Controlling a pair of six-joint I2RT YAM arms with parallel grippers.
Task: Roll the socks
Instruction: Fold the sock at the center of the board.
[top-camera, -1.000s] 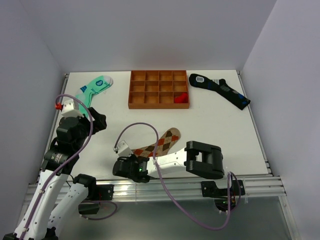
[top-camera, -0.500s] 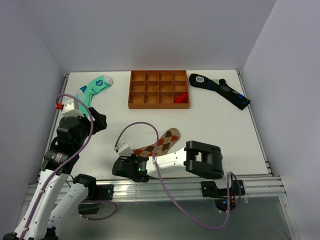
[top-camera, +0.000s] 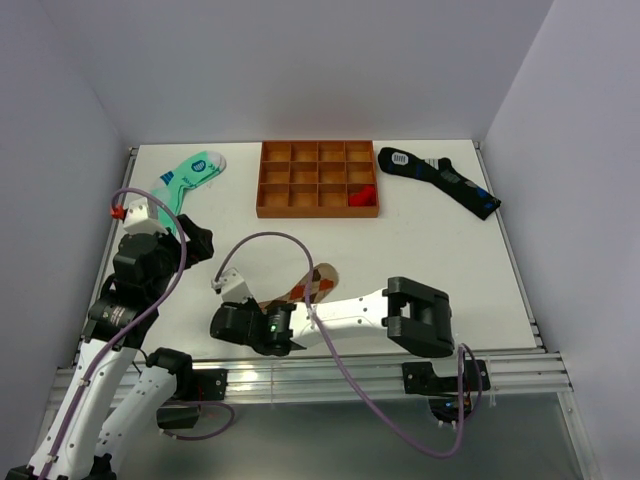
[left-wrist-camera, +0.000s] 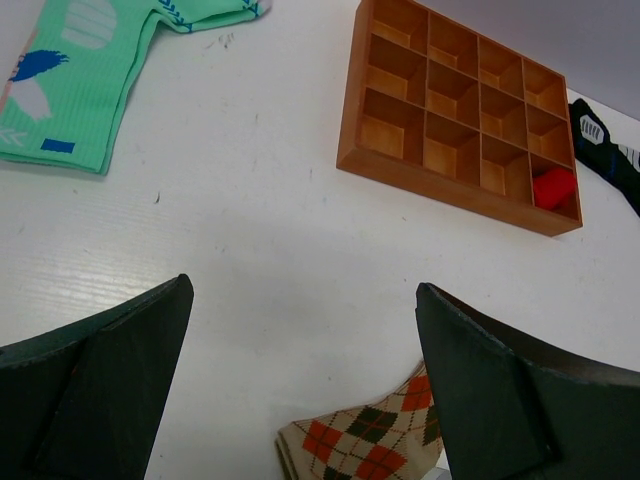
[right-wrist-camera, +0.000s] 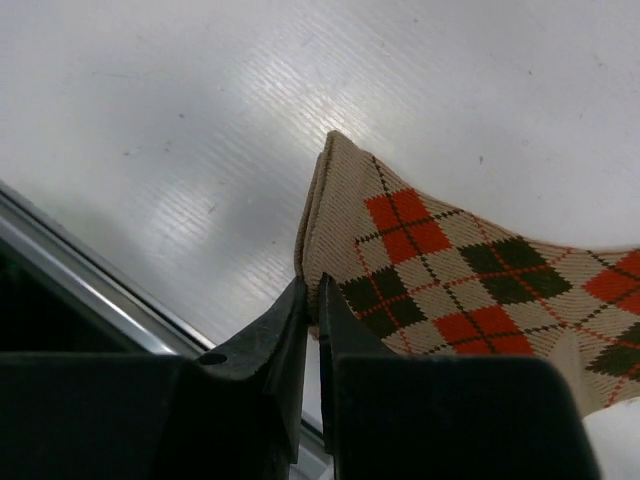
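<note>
White arm links (top-camera: 350, 312), black joints (top-camera: 420, 318), lilac cables (top-camera: 268, 237), green light (top-camera: 272, 326).

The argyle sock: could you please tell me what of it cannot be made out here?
- Top view: the right gripper hides the near end of the argyle sock.
- Right wrist view: its far end is cut off by the right edge.
- Left wrist view: only one end shows, cut by the bottom edge.

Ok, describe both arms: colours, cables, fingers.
Left arm and right arm: white links, black joints, each trailed by a looping lilac cable. Fingers are matte black wedges. A small green light glows at the right wrist.
</note>
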